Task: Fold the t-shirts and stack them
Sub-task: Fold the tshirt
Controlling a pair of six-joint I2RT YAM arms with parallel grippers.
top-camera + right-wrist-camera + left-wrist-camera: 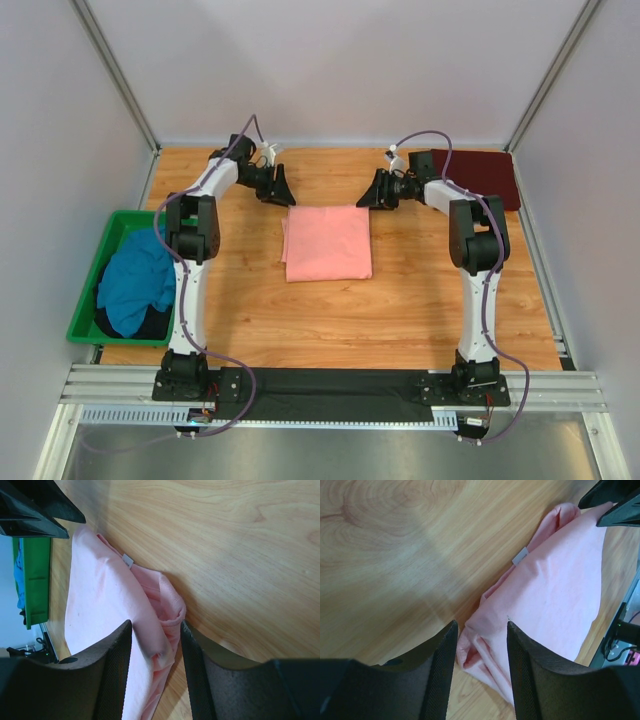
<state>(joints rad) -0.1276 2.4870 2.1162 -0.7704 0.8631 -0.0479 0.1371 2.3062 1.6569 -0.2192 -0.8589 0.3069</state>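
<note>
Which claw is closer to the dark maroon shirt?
Right. The right claw sits just left of the maroon shirt, at the far right corner of the pink shirt; the left claw is at its far left corner.

No text, number, brand or sign can be read in any view. The only label is a small white tag [520, 556] sticking out of the pink tee [560, 595], on the side of the tee that faces the table's far edge. It shows in both wrist views. Its face looks blank, and it is too small to tell whether anything is printed on it.
</note>
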